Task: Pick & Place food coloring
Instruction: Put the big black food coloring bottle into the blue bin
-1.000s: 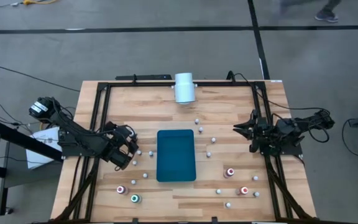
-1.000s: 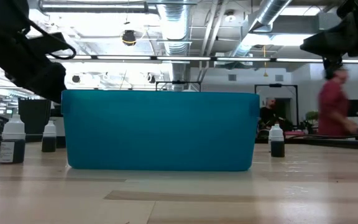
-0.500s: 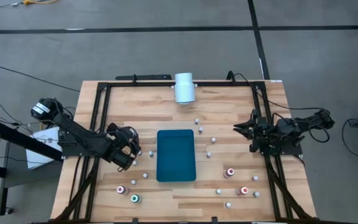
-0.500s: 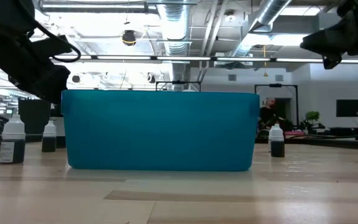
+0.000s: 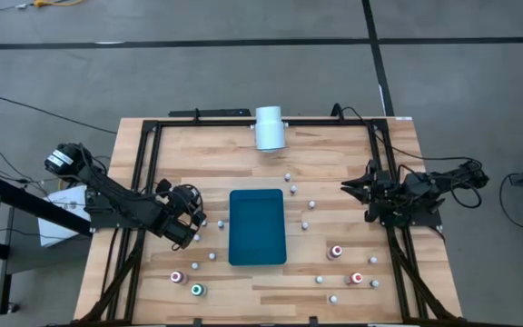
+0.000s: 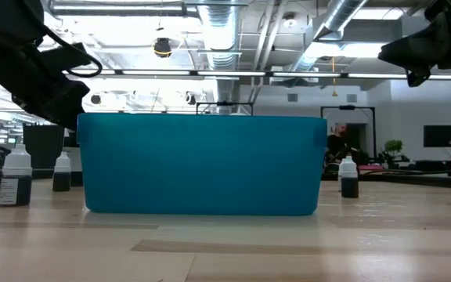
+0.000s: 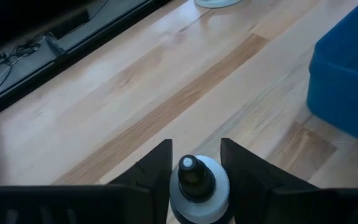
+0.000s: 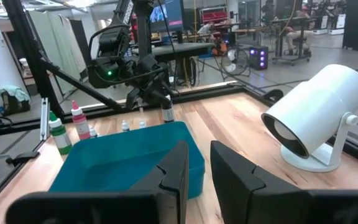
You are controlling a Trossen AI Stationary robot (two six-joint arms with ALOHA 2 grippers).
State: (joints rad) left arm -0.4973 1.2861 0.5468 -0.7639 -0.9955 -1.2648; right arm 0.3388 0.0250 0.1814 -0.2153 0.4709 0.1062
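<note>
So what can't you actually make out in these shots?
- Bottle between the left gripper's fingers: body cut off by the left wrist view's edge; contact unclear.
- Low view: the teal tray hides everything behind it.
- High view: small whitish bottles too tiny to identify colors.

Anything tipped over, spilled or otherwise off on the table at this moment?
Nothing stands out. The food coloring bottles visible stand upright and scattered around the teal tray, with no spill showing. The left gripper is closing around one upright bottle; the right gripper waits slightly open at the table's right side.
</note>
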